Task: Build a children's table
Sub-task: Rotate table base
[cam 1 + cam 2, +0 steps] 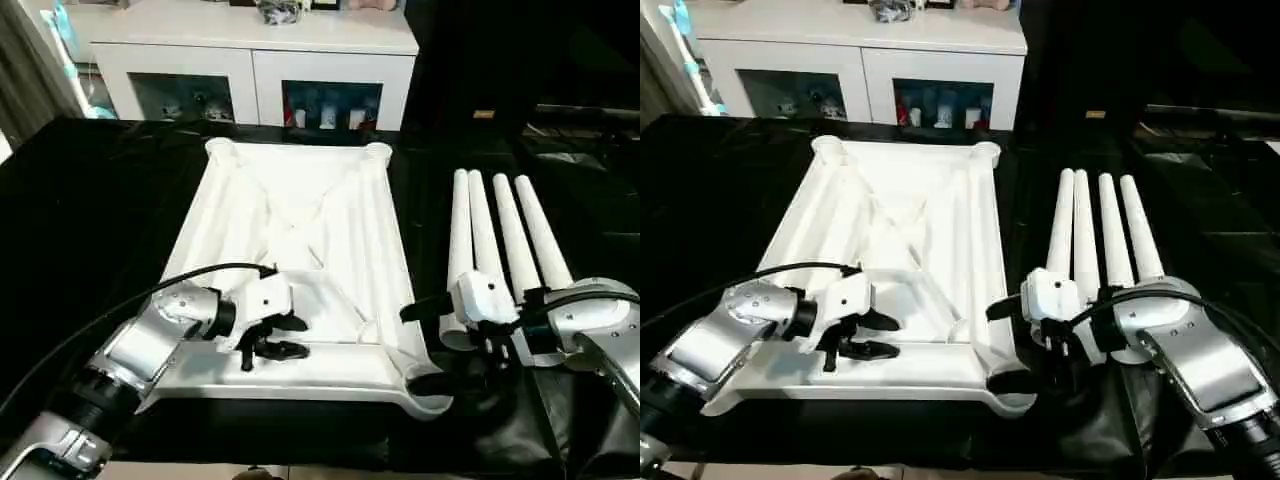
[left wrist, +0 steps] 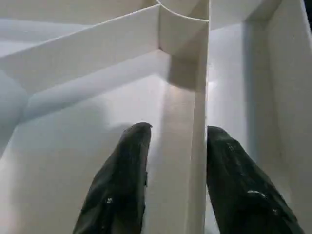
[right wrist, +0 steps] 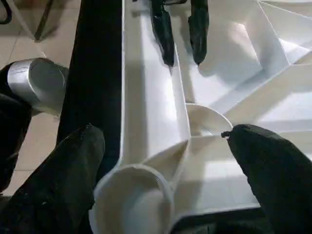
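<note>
The children's table lies in parts on the black-draped work table. Its white top (image 1: 300,200) is upside down, ribbed underside up, with round sockets at the corners. Four white tapered legs (image 1: 495,240) lie side by side to its right. My left gripper (image 1: 290,337) is at the top's near edge. Its black fingers (image 2: 122,185) stand open on either side of a thin upright rib (image 2: 197,146), with a gap still showing on one side. My right gripper (image 1: 435,345) is wide open around the near right corner socket (image 3: 131,200), one finger on each side.
A white sideboard (image 1: 250,40) with glass-fronted compartments stands behind the work table (image 1: 80,200). A black cable (image 1: 150,290) loops over my left forearm. Dark equipment sits at the far right. Tiled floor (image 3: 44,122) lies beyond the table's near edge.
</note>
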{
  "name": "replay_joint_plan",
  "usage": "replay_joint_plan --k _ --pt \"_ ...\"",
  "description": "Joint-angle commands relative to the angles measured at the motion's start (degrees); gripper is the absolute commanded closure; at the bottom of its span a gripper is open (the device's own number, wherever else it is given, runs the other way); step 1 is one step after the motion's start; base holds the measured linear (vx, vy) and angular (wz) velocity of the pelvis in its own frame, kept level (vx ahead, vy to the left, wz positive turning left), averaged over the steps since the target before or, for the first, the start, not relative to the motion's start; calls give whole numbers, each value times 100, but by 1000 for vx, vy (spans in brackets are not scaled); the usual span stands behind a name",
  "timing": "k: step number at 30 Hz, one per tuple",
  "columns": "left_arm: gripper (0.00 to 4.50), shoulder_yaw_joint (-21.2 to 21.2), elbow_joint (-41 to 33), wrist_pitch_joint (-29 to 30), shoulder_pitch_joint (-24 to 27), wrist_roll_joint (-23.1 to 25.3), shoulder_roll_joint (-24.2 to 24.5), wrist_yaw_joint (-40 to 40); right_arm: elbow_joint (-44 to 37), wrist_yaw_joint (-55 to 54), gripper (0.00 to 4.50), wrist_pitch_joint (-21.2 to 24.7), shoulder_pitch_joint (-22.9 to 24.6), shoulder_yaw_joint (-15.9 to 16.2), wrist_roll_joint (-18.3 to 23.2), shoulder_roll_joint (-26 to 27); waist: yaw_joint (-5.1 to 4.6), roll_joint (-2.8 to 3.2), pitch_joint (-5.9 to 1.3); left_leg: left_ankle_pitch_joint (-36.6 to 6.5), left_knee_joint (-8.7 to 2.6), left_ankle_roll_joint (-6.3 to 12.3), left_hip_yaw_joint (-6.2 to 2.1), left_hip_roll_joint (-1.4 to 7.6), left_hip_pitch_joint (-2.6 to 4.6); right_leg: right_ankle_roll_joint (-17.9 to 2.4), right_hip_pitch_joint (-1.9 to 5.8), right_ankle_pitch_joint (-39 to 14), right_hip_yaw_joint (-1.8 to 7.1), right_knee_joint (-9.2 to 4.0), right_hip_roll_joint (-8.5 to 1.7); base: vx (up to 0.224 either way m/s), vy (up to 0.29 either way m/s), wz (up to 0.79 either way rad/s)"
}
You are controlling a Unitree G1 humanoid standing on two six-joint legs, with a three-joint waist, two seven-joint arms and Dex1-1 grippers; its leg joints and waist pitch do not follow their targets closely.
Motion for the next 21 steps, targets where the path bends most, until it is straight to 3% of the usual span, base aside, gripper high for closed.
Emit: replay_joint_plan --k 1,7,9,16,21 --pt "306 23 160 -4 -91 96 7 95 -159 -45 0 18 32 -11 -5 0 0 9 -324 -1484 -543 156 -267 592 167 -1574 127 -466 254 -485 -581 0 0 0" --pt "338 -37 320 71 -77 185 124 -125 -79 7 0 -18 -48 90 -27 60 -15 2 -296 -1661 -577 88 -288 592 154 -1481 115 -963 251 -510 -585 0 0 0" --pt "362 3 365 56 -63 193 120 -73 -56 23 0 -29 -75 103 -26 81 -23 -27 -287 -1737 -576 65 -279 596 174 -1455 95 -1097 263 -531 -593 0 0 0" --pt "408 291 554 -89 -50 159 90 233 43 -2 0 -103 -132 141 -52 173 -27 -77 -287 -1552 -565 149 -259 586 157 -1412 88 -1128 271 -542 -595 0 0 0" --pt "446 431 643 -210 -43 192 293 269 65 -26 0 -140 -158 148 -67 218 -80 -54 -294 -1525 -575 141 -272 580 131 -1360 96 -1117 261 -533 -582 0 0 0"
